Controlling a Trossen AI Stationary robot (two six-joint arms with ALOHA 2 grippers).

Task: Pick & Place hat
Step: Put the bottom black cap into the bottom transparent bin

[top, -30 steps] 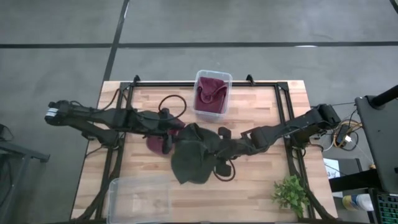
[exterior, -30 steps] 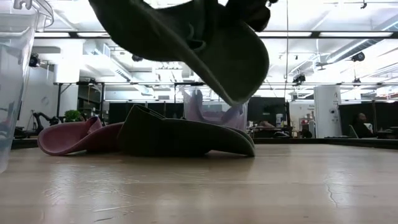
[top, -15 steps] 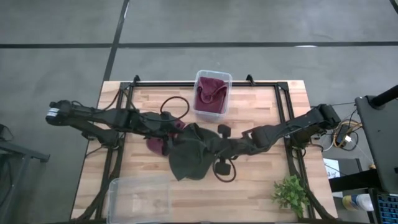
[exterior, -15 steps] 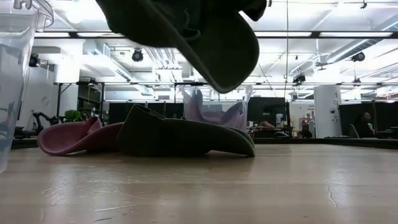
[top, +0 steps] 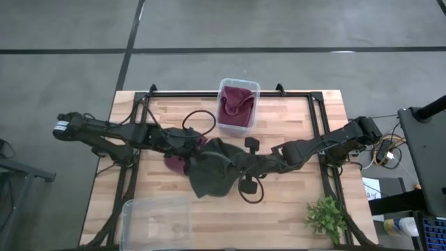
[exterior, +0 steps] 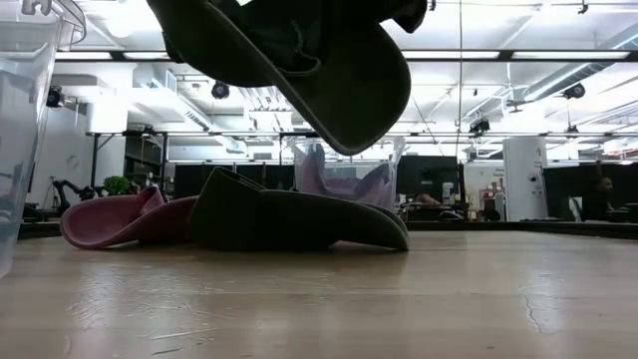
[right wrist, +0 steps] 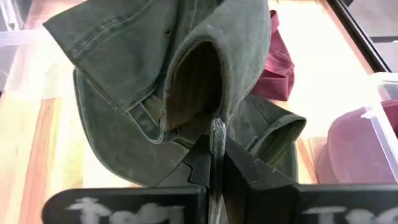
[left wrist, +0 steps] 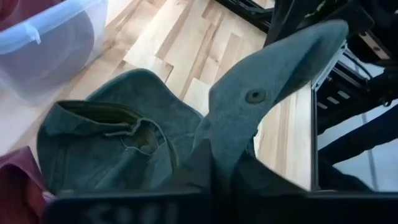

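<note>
Olive-green cotton cap (top: 209, 174), soft and floppy, hangs in the air above mid-table, just on the plant side of the clear plastic bin with a maroon cap inside (top: 237, 104). Vs 1 s ago it has drifted a little toward that bin and bunched up; low view shows the brim riding a bit higher, well clear of the wood. Reads as carry phase, lift done, placement not yet.

Right gripper (right wrist: 216, 163): fingers pinched tight on a fold of the cap's fabric. Left gripper (left wrist: 214, 180): also closed on cap cloth, from the opposite side.

Below, a 2nd olive cap (exterior: 299, 221) and a maroon cap (exterior: 125, 217) lie flat on the wooden table (top: 293, 209), touching each other.

Room: bin mouth open, but partly filled. Empty clear tub (top: 157, 222) sits at table corner, well away from bin. Small potted plant (top: 325, 217) at other corner, clear of the path. Black cable loops near the caps, snag risk if cap sags.
</note>
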